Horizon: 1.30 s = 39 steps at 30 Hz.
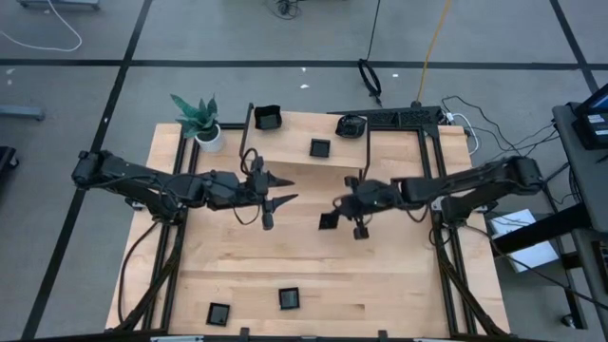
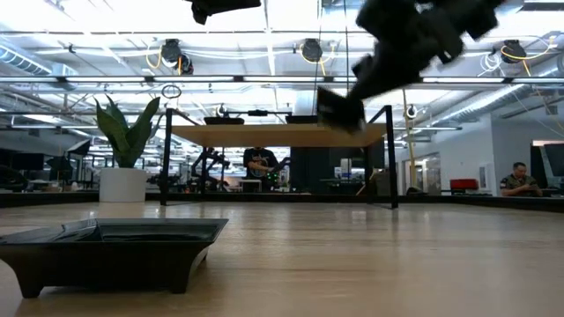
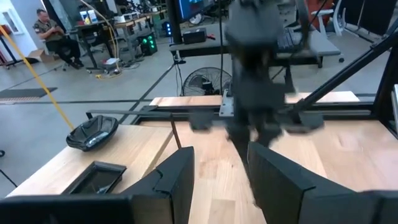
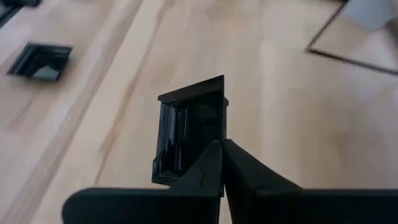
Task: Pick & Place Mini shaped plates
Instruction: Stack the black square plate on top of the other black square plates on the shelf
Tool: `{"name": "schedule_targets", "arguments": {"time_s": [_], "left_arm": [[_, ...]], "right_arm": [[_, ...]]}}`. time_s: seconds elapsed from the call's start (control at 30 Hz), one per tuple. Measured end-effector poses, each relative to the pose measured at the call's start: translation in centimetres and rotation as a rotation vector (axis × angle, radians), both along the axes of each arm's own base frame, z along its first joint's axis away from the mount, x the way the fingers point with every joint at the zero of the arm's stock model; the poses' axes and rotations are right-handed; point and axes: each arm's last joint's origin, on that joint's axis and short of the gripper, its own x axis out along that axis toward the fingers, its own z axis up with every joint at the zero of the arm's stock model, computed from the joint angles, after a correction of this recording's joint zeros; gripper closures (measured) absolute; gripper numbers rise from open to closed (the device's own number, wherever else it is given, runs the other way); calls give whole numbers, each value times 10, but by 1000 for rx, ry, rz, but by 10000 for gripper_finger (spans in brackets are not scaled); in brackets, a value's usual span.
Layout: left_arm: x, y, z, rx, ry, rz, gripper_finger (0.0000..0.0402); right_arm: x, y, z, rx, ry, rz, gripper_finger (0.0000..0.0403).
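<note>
Two matte black jointed arms, each built of slim tubular links between bulkier rounded joint housings; thin black cables loop loosely off the forearm sections beside the pale wooden table (image 1: pixel 399 285); the left gripper (image 3: pixel 217 180) ends in two broad, flat, dark plastic fingers with angled inner faces; the right gripper (image 4: pixel 221 163) carries two tapering black fingers with smooth, slightly glossy surfaces and bevelled edges.

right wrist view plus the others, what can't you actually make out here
- Right wrist view: the held square plate is tilted on edge; the right pincer hides its lower rim.
- Low view: that plate and the arm above are motion-blurred; the near plate is cut off by the left edge.
- Left wrist view: the right arm is blurred and blocks the table behind it.
- High view: the front plates are too small to tell rim shapes.
</note>
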Motion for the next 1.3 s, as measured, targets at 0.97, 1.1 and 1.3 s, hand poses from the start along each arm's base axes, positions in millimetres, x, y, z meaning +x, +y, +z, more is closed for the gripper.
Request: {"name": "schedule_targets", "arguments": {"time_s": [0.97,1.1,1.3], "left_arm": [[-4,-12,-9,51,106,-29,250],[-4,-12,-9,34,102,-25,250],[-4,-12,-9,31,101,-24,250]], "right_arm": [[38,-212,89,216,123,-251,403],[38,-212,89,196,124,-240,403],[37,-212,88,193,127,-236,402]]}}
